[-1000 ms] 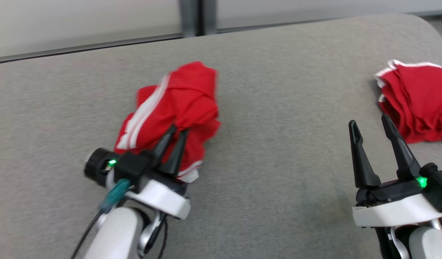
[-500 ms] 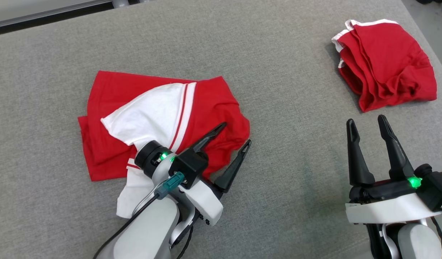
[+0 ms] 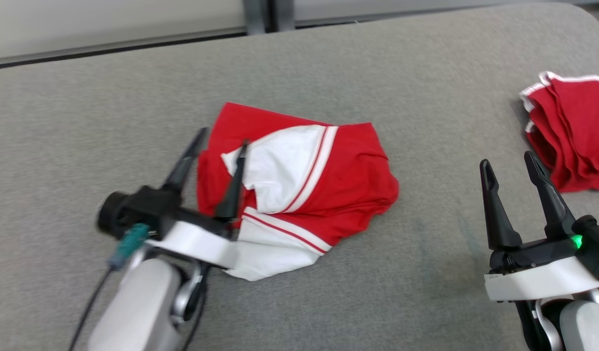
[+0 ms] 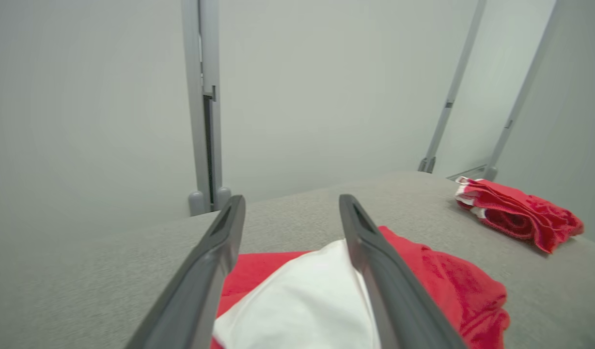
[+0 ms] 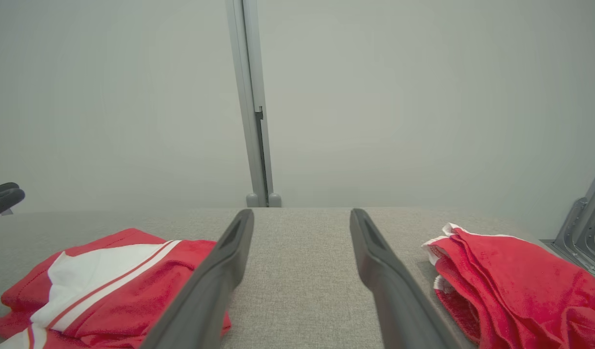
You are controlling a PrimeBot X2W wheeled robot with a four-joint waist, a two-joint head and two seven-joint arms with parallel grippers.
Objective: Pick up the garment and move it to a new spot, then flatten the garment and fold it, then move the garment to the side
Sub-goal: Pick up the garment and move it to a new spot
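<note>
The garment, red with white panels and stripes, lies crumpled on the grey padded surface. My left gripper stands open over the garment's left edge, holding nothing. In the left wrist view the white panel of the garment lies under and between the spread fingers of my left gripper. My right gripper is open and empty at the lower right, well apart from the garment. In the right wrist view my right gripper points at bare grey surface, with the garment to its left.
A second red garment with white trim lies bunched at the surface's right edge, close to my right gripper; it also appears as a red pile. A pale wall with a grey post rises behind the surface.
My left gripper went from shut on the bunched garment to open. The garment dropped and now lies spread on the surface. The head camera shifted; the right gripper stayed open.
</note>
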